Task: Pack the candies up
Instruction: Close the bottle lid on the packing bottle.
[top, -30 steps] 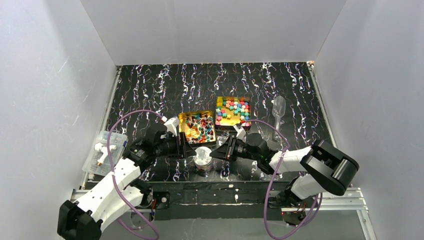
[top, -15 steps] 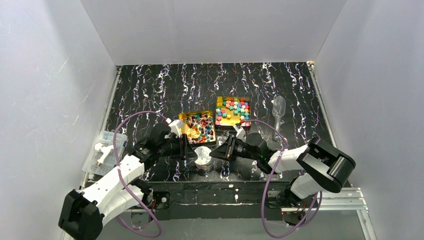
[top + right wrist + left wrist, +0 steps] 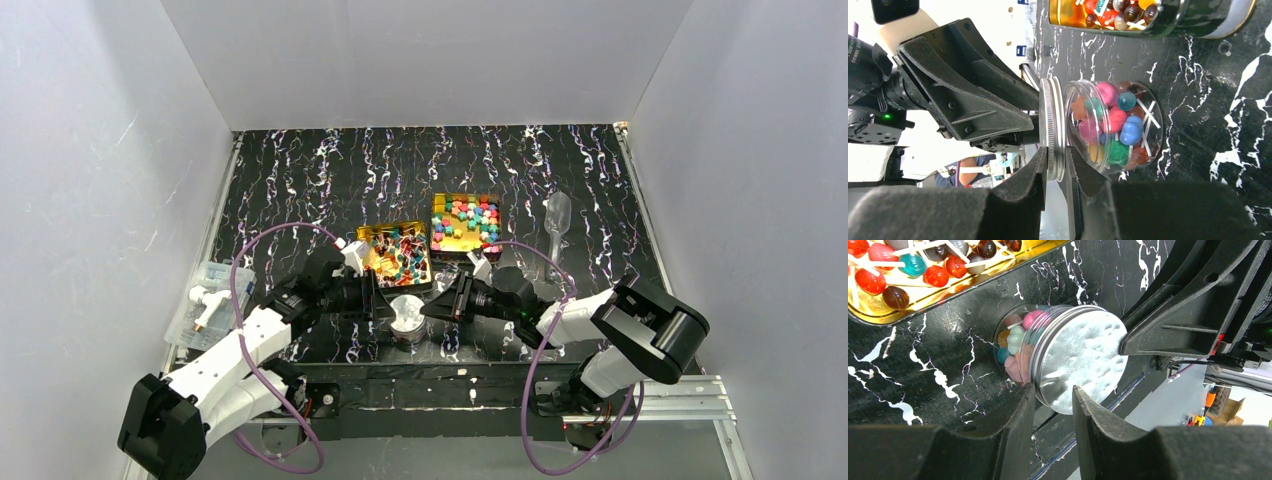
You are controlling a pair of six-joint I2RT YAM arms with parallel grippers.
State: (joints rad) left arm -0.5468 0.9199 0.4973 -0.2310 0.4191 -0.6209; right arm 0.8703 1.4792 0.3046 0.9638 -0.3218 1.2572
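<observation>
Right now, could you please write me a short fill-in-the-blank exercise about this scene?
1. The right gripper pinches the round ____ of the jar.
2. The tin of star-shaped candies is ____ coloured.
3. In the top view, the clear scoop lies to the tins' ____.
Missing words: lid, gold, right.

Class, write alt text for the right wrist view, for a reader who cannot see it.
The right tool pinches the rim of the lid on a clear jar full of bright candies. The left tool points at the lid's top face, and a gold tin lies beyond.
</observation>
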